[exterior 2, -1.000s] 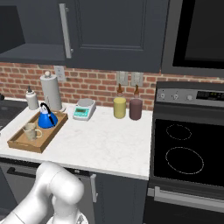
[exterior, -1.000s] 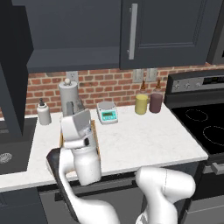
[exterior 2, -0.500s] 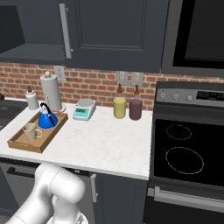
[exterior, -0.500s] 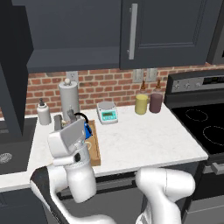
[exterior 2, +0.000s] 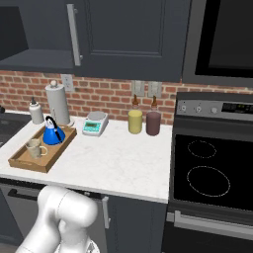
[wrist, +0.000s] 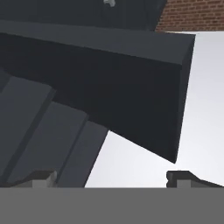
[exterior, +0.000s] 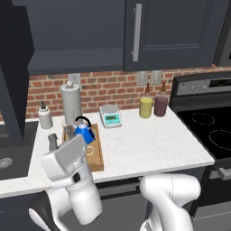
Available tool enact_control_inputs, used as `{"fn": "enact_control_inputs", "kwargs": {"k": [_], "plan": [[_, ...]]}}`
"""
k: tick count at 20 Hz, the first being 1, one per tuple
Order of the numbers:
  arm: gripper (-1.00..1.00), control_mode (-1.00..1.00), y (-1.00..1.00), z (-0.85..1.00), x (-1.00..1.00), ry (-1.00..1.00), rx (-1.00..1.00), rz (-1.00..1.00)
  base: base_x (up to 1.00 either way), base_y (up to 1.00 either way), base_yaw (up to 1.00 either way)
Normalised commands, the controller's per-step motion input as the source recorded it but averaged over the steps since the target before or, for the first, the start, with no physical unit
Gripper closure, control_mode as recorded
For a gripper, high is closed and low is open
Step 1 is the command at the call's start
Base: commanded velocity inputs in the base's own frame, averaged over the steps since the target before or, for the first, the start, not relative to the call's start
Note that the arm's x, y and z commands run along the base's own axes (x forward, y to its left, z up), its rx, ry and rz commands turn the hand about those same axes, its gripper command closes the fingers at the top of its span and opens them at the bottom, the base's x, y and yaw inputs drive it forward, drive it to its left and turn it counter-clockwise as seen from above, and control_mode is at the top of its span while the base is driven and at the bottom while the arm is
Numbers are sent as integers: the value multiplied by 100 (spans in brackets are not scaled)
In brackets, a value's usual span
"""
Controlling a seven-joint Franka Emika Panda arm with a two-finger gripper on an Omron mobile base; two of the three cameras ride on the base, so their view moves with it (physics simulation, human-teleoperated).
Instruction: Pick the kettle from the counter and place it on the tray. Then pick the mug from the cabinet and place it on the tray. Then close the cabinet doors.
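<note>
Left base view: worktop spans the middle of the frame, white and faintly marbled. The tray lies at centre left on it, partly hidden by the robot's white wrist housing. The kettle stands on the far end of the tray, blue with a black arched handle. Behind it stands a tall grey cylinder with a ball top, and a small white bottle stands to its left. A kitchen scale sits right of the kettle against the brick wall, with a yellow jar and a dark-red jar further right, just beside each other. One cabinet door at upper right is shut, its silver handle vertical. Another cabinet door at the left edge stands open, seen edge-on.

Right base view: the tray lies at the left of the frame on the worktop. The kettle stands on its far end and the mug on its near end, both upright and close together. The cabinet interior shows dark at upper left. A stove fills the right side.

Hand view: the gripper is open, its two fingertips wide apart at the bottom corners. A dark cabinet door crosses the frame diagonally, with brick wall at upper right.
</note>
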Motion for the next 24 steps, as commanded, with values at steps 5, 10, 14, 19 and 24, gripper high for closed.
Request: {"fn": "enact_control_inputs", "kwargs": {"k": [5,10,14,19,24], "plan": [[-100,-100,46,-15,-12,-1,0,0,0,0,0],[-100,-100,58,-13,-6,0,0,0,0,0,0],[-100,-100,59,-18,-4,1,0,0,0,0,0],[-100,-100,54,-25,0,1,0,0,0,0,0],[-100,-100,44,-16,0,0,0,0,0,0,0]]}}
